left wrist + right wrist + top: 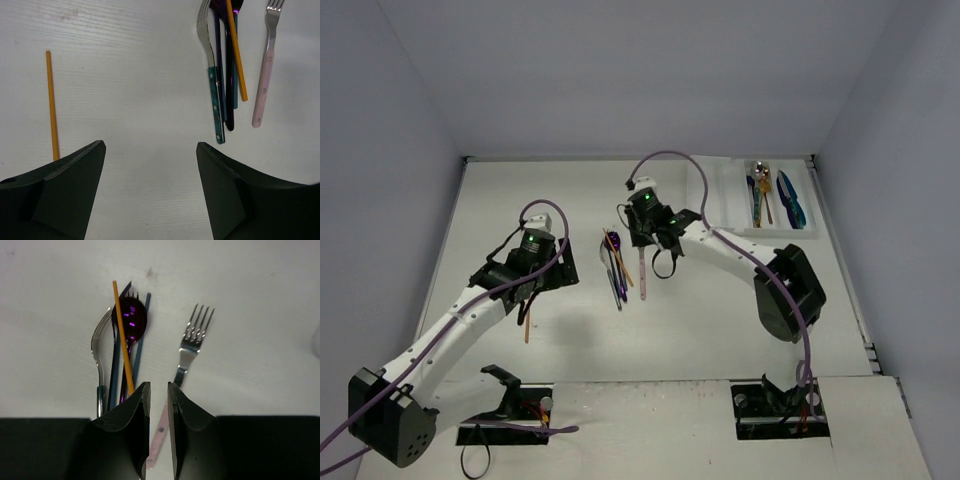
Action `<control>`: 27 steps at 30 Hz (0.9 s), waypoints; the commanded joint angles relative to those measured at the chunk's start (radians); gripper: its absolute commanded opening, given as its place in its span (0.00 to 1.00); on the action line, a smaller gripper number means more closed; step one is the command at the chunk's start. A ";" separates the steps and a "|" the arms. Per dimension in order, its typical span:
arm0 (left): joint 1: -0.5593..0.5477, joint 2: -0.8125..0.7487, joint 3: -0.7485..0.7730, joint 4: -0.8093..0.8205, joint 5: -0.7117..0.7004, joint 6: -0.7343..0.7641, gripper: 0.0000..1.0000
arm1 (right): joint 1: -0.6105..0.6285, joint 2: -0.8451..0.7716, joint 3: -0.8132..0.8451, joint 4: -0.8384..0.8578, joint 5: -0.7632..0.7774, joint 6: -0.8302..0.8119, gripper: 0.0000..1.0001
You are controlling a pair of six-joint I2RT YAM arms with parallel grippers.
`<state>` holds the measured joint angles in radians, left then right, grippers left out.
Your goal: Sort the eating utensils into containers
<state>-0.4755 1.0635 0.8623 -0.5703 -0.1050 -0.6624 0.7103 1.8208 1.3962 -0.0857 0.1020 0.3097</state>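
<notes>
The fork [192, 340] lies with its tines toward the top of the right wrist view. Its pink handle slants down into the thin slit between the right gripper's [158, 386] fingers. They stand nearly together, and I cannot tell whether they pinch it. The pile [125, 340] sits just left of the fork. The left gripper [151, 147] hangs with fingers wide apart over bare table, a yellow stick [51, 105] at its left. I judge the right arm nearer to the fork. The tray [725, 195] sits at the upper right of the top view.
</notes>
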 commanded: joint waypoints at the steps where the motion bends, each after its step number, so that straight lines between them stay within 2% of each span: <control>1: 0.008 -0.075 0.015 -0.018 -0.020 -0.002 0.71 | 0.055 0.055 0.019 0.022 0.039 0.153 0.18; 11: 0.009 -0.151 -0.006 -0.066 -0.035 -0.002 0.71 | 0.143 0.181 0.056 0.024 0.048 0.246 0.18; 27: 0.009 -0.151 -0.004 -0.066 -0.035 0.011 0.71 | 0.147 0.263 0.049 0.020 0.086 0.263 0.15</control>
<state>-0.4751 0.9161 0.8402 -0.6527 -0.1246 -0.6613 0.8574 2.0690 1.4151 -0.0676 0.1493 0.5583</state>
